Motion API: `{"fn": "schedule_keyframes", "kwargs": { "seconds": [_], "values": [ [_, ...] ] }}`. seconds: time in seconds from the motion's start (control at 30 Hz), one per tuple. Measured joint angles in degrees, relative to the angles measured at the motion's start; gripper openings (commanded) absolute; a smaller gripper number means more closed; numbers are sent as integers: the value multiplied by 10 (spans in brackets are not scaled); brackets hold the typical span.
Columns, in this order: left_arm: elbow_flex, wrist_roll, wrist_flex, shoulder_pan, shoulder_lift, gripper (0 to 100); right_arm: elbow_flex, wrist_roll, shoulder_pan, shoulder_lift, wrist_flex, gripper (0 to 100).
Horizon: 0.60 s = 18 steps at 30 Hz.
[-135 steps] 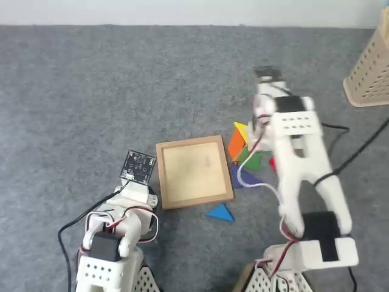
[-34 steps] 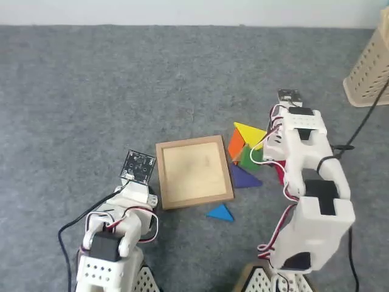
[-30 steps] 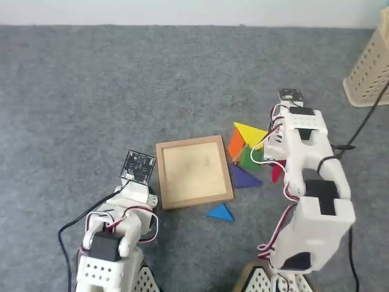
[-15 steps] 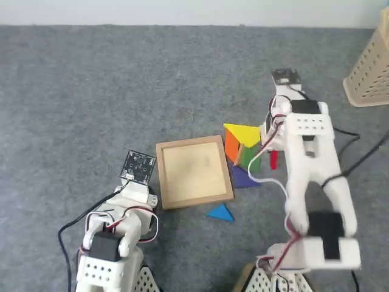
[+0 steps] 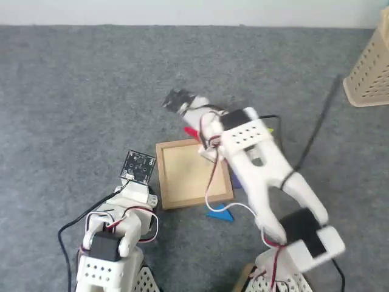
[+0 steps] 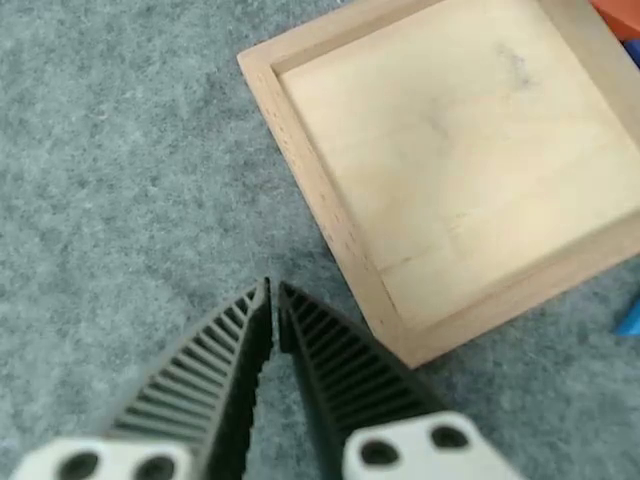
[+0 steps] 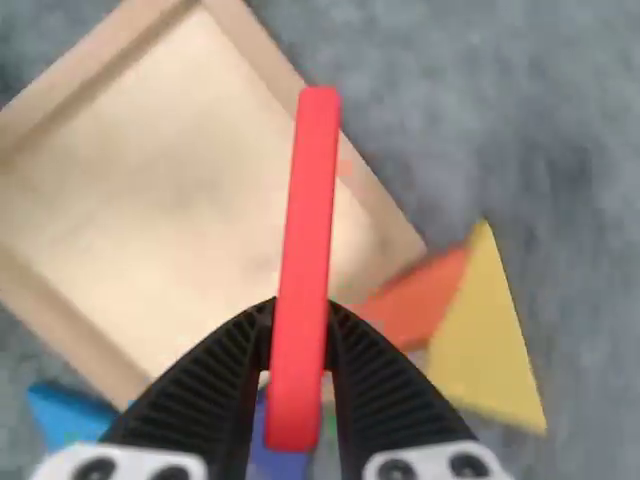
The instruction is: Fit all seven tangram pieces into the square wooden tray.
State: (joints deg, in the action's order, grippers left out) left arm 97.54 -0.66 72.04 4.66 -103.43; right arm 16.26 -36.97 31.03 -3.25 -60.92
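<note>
Near the centre of the high view, the right pincer (image 7: 298,312) is clamped on the red piece (image 7: 310,200) above the tray's (image 5: 193,199) upper edge, while the left pincer (image 6: 273,292), tips together, is just left of the tray.

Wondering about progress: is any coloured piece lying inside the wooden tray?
No, the wooden tray has a bare floor; the red piece is clamped in the right tool.
</note>
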Motion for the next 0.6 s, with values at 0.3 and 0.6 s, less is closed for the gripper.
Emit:
{"fn": "schedule_keyframes", "kwargs": {
  "seconds": [0.3, 0.6],
  "values": [
    [0, 0, 0, 0, 0, 12, -56, -99, 30, -113, 31, 7],
    [0, 0, 0, 0, 0, 12, -63, -224, 48, -156, 53, 26]
  ]
}}
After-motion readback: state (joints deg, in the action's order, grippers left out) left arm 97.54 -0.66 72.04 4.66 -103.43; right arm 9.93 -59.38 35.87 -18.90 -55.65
